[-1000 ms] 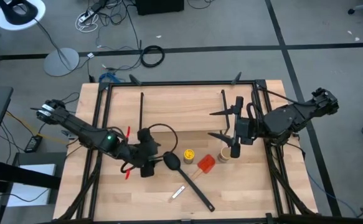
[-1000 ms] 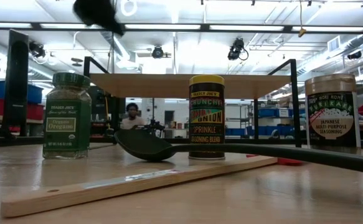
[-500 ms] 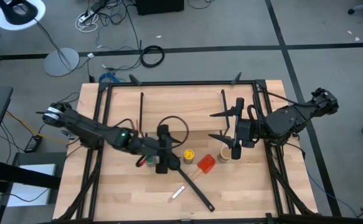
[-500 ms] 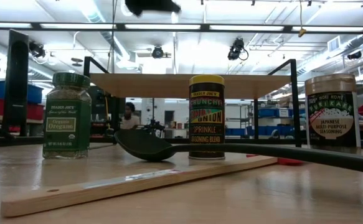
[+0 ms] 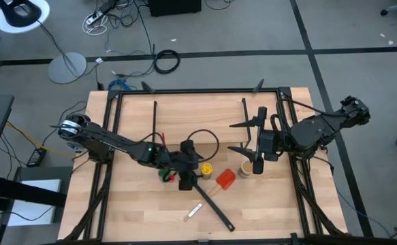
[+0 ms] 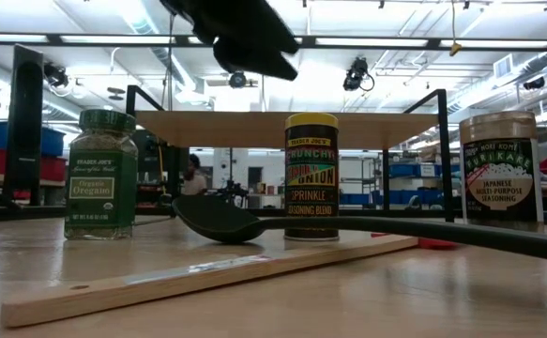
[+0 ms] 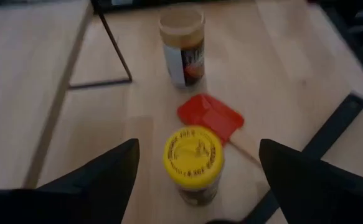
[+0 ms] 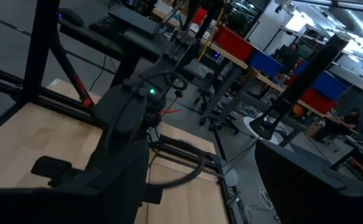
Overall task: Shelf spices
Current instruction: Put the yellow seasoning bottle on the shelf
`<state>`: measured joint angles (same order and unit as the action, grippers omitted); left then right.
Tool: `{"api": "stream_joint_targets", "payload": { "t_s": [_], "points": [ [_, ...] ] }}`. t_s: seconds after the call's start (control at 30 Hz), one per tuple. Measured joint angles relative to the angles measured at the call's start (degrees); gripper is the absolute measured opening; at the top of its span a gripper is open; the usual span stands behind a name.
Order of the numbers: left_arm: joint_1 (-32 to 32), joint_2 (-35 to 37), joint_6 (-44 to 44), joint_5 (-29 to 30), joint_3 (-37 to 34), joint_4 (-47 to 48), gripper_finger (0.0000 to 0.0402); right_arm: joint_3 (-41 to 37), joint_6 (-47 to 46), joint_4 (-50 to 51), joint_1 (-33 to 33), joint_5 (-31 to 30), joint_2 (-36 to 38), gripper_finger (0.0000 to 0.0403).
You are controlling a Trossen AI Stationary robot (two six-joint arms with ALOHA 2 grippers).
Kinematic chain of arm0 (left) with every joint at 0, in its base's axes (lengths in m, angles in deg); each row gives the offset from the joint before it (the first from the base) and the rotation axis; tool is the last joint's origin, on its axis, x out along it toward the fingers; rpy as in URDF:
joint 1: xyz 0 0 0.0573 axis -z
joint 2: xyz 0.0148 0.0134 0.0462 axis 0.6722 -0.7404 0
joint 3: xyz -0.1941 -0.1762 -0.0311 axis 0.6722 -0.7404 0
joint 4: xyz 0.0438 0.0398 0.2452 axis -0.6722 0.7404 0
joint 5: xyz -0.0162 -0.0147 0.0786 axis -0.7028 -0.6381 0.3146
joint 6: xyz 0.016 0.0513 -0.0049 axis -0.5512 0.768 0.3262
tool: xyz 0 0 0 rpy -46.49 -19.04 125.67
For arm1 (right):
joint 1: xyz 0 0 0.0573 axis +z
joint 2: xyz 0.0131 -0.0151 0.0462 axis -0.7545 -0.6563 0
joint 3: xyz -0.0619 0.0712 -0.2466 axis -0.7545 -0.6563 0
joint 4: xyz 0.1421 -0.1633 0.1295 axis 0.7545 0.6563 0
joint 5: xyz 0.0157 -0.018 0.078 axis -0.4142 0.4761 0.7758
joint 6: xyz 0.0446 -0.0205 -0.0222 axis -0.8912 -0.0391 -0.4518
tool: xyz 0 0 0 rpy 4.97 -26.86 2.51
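Observation:
Three spice jars stand upright on the table. The green-topped jar [image 5: 163,174] [image 6: 101,174] is leftmost, the yellow jar [image 5: 205,168] [image 6: 311,176] [image 7: 193,158] is in the middle, and the tan jar [image 5: 244,168] [image 6: 498,169] [image 7: 182,45] is rightmost. The shelf [image 6: 264,130] [image 5: 198,122] stands behind them on thin black legs. My left gripper [image 5: 191,167] [image 7: 193,186] [image 6: 250,42] is open and hovers above the table just left of the yellow jar, not touching. My right gripper [image 5: 237,136] [image 8: 212,199] is open and waits near the shelf's right end, above the tan jar.
A black spoon [image 5: 188,175] [image 6: 219,221] lies beside the yellow jar, its handle running toward the near edge. A red spatula [image 5: 225,179] [image 7: 211,115] lies between the yellow and tan jars. Its wooden handle [image 6: 207,277] [image 5: 195,211] lies near the front edge.
My left gripper has travelled toward the table's right, from over the green-topped jar to beside the yellow jar, and has come lower in the low view. The green-topped jar now shows in part. The jars and the right arm have stayed where they were.

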<state>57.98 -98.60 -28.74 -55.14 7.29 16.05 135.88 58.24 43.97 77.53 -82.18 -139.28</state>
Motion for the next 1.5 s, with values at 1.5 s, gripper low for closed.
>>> {"api": "stream_joint_targets", "payload": {
  "t_s": [1.5],
  "points": [
    [-1.9,-12.06,-3.48,-1.64,0.04,-10.3,0.0218,0.0,-2.8,-0.15,0.0,0.03,-0.02,0.029]
  ]
}}
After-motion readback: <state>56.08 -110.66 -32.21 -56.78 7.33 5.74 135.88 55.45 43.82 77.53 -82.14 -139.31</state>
